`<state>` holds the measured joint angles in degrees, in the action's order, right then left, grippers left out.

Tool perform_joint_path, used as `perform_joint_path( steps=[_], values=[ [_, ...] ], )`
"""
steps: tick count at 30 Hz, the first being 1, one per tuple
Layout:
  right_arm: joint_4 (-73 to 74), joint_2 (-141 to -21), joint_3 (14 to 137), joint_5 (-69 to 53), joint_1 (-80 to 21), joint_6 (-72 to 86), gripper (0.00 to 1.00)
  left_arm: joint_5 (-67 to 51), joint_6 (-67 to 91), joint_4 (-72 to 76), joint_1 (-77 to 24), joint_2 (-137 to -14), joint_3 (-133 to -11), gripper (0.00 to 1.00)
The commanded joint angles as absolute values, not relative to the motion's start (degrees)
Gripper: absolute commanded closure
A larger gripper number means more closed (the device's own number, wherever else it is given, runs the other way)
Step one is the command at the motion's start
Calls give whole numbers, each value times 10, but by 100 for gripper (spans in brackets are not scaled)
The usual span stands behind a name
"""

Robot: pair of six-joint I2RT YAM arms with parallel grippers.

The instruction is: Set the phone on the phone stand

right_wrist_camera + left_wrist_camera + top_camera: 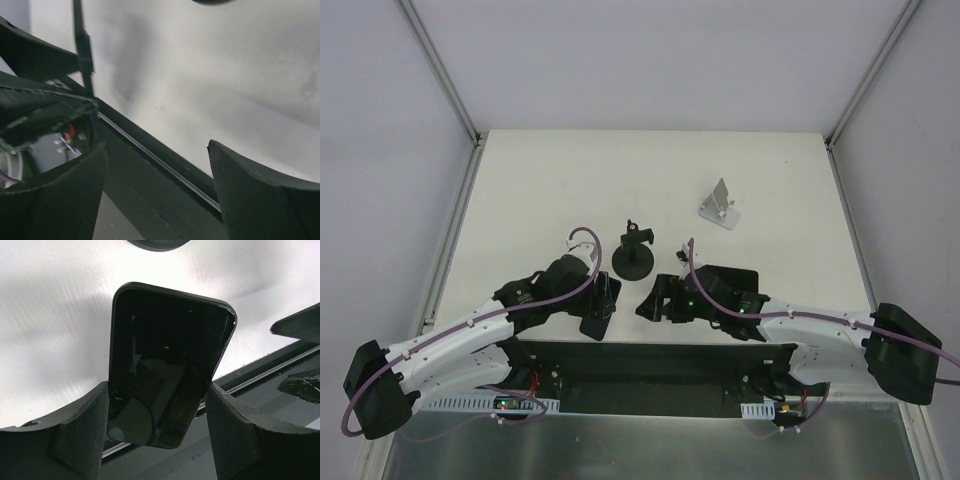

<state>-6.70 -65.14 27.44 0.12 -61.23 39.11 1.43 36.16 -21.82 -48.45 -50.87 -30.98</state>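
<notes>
Here, a glossy black rounded-corner phone (170, 355) is clamped across its width by the matte left gripper (157, 392) at frame centre, while the curved jaws of the right gripper (157, 147) are spread, empty.

From above, the phone (597, 322) is partly covered by the left pincer (604, 300), black on black, but its lower outline can be traced against the white table, and the right pincer (650, 300) melts into one dark mass in which no gap shows. The round black base (157, 243) is cut by the top edge in both wrist views, only a thin arc showing. In the right wrist view the dark parts and wiring (65, 135) at left are blurred and cropped, too partial to name.
</notes>
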Motion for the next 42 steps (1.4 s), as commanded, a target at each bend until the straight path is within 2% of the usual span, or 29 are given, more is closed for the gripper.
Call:
perform_joint_path(
  steps=[1,6,12,15,18,22,23,24,26,27,28,29,31,32,35,36,42],
  values=[
    [-227,-692,329,63,-636,436,24,5,372,-187,-490,-459,-296,100],
    [-236,-738,377,123,-676,420,26,-13,370,-186,-490,-425,-289,100],
    [-245,-778,406,163,-693,420,40,-43,373,-186,-490,-405,-279,100],
    [-247,-795,415,166,-698,424,51,-45,382,-186,-490,-389,-275,100],
    [-248,-813,420,164,-706,424,53,-43,383,-186,-490,-381,-275,100],
    [-261,-841,432,152,-710,427,62,-46,385,-187,-490,-370,-273,100],
    [-265,-846,432,150,-711,425,65,-45,385,-186,-490,-368,-273,100],
    [-274,-852,433,144,-711,423,74,-47,383,-186,-490,-369,-274,100],
    [-281,-846,430,142,-712,413,85,-59,379,-187,-490,-367,-279,100],
    [-280,-832,427,140,-710,389,98,-67,377,-187,-490,-366,-281,100],
    [-280,-821,425,138,-711,374,99,-75,371,-187,-490,-363,-284,93],
    [-278,-809,418,135,-710,354,99,-104,365,-188,-490,-363,-291,65],
    [-266,-764,409,119,-708,289,99,-139,352,-189,-490,-354,-301,37],
    [-262,-749,403,112,-707,269,99,-162,351,-190,-490,-347,-308,20],
    [-258,-694,379,35,-669,219,99,-191,352,-196,-490,-315,-326,6],
    [-259,-673,370,-40,-656,208,99,-204,350,-198,-490,-307,-331,1],
    [-279,-587,330,-232,-588,184,99,-237,328,-201,-490,-298,-374,1]
  ],
)
